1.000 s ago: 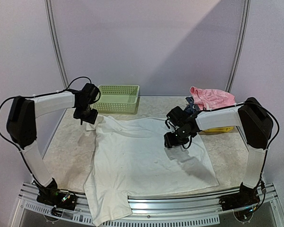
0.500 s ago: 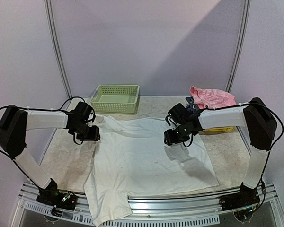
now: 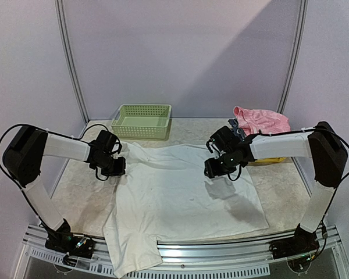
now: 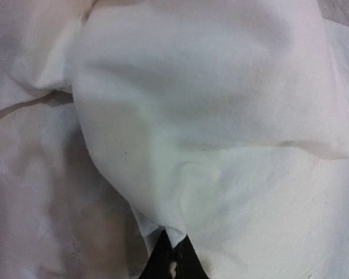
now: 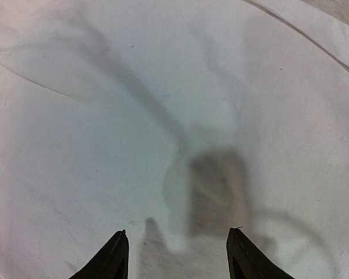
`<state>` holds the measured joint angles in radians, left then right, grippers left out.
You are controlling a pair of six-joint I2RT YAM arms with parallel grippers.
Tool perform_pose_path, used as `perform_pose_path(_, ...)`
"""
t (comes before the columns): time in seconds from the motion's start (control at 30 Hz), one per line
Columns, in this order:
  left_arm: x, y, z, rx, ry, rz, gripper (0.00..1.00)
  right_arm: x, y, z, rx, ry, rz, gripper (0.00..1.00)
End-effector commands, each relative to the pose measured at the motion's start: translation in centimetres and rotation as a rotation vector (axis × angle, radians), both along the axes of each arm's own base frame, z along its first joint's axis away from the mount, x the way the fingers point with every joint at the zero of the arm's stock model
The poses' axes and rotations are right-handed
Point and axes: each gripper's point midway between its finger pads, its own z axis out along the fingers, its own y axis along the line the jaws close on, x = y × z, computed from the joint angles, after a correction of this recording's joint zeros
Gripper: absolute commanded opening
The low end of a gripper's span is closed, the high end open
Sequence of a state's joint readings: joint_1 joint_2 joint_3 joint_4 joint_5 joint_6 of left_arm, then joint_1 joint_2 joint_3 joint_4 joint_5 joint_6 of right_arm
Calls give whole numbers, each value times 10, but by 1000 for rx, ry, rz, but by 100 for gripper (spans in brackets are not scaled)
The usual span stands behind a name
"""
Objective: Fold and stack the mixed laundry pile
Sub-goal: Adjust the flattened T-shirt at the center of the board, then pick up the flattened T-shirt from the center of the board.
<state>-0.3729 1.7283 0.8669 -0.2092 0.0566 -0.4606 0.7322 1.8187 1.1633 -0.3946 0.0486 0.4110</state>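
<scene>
Left gripper (image 4: 172, 263): jaws shut on a thin pinch of the white shirt (image 3: 180, 197). Right gripper (image 5: 177, 256): jaws part-open, empty. Risk: so slim a hold may slip when lifted.

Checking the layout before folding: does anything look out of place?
Yes. The large white cloth garment is not fully on the table: its near-left corner hangs over the front metal rail.

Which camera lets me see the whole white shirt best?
The top camera: it shows the whole white T-shirt spread out. The left wrist camera shows only a bunched fold pinched by the left gripper, jaws shut. The right wrist camera shows only smooth white cloth below the right gripper, jaws open.
</scene>
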Motion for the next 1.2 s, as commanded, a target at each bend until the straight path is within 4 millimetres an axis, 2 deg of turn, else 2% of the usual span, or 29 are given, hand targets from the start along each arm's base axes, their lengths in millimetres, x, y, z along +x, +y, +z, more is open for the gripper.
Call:
perform_pose_path(0.0,1,5,5,34,-36,14,11,0,-4,11,9,-29,-11,58)
perform_pose_path(0.13,-12,17,24,182,-89,24,48,-4,-12,15,2,-42,-30,58)
perform_pose_path(0.2,-24,18,38,253,-108,10,62,-7,-18,20,8,-57,-48,59)
perform_pose_path(0.3,-46,16,54,290,-119,-16,72,-15,-27,22,11,-68,-72,61)
perform_pose_path(0.43,-80,18,66,311,-95,-38,74,-25,-40,31,32,-99,-112,65)
perform_pose_path(0.57,-114,9,74,296,-61,-97,74,-35,-55,35,50,-121,-152,68)
perform_pose_path(0.77,-167,-14,75,302,7,-245,72,-49,-75,37,15,-106,-191,72)
perform_pose_path(0.87,-189,-24,67,300,60,-293,68,-57,-86,36,-3,-91,-217,74)
perform_pose_path(1.0,-217,-20,54,371,123,-320,65,-69,-103,37,-23,-76,-270,76)
perform_pose_path(1.17,-253,-7,52,443,187,-342,62,-69,-119,54,-31,-126,-337,82)
